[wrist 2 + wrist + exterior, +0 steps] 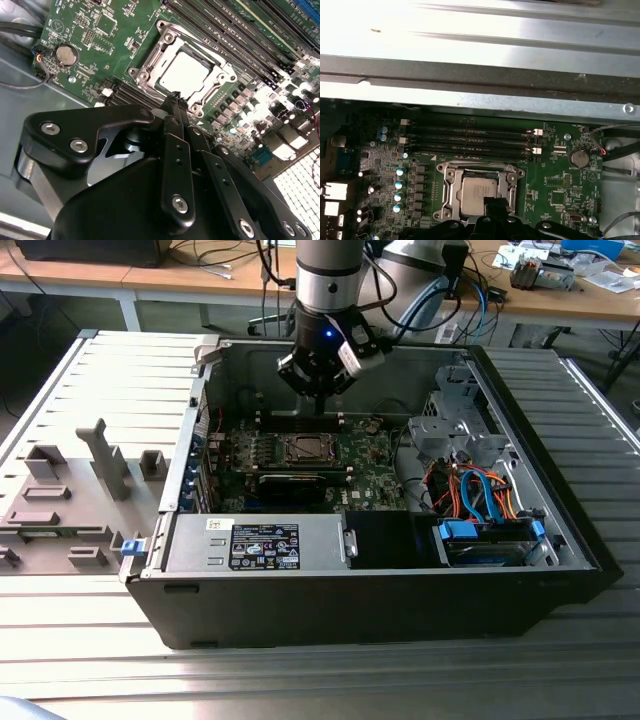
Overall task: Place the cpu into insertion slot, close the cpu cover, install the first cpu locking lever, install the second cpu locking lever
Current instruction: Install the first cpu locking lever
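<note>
A ribbed grey desk (90, 640) carried the open computer case (380, 590), its green motherboard (370, 465) lying flat inside. Near the middle of the board sat the insertion slot (308, 449), the cpu (184, 75) already seated in it and the cpu cover (150, 67) closed around it as a silvery frame. My hand (176, 98) hung directly above, fingers pinched together and empty, tips poised over the socket's near edge.

- A ribbed grey metal table (300, 680) carries everything.
- An open black computer case (380, 590) lies directly on it.
- At the exterior view's left, a grey fixture plate (60, 510) with upright holders rests on the table beside the case.
</note>
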{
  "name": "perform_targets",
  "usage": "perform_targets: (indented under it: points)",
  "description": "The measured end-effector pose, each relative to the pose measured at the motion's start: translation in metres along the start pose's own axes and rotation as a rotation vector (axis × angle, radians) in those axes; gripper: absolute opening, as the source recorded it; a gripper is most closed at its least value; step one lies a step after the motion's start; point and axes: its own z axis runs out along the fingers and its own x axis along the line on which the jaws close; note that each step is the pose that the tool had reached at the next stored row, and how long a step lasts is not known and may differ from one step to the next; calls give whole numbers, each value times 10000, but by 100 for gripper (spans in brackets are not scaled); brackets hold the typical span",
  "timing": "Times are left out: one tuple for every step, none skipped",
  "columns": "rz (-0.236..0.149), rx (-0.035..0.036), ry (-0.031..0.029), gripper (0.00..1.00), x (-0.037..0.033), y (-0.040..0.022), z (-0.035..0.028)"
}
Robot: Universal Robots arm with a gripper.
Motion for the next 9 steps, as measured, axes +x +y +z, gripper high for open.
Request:
perform_targets:
  points:
    - [0, 0, 0, 11, 0, -1, -15]
    - [0, -1, 0, 11, 0, -1, -24]
    - [0, -1, 0, 11, 0, -1, -29]
    - [1, 0, 0, 11, 0, -1, -35]
    - [0, -1, 0, 11, 0, -2, -40]
    - [0, -1, 0, 11, -1, -2, -47]
    - [1, -1, 0, 11, -1, -2, -60]
    - [0, 0, 0, 11, -1, -2, -68]
    - [0, -1, 0, 11, -1, -2, -75]
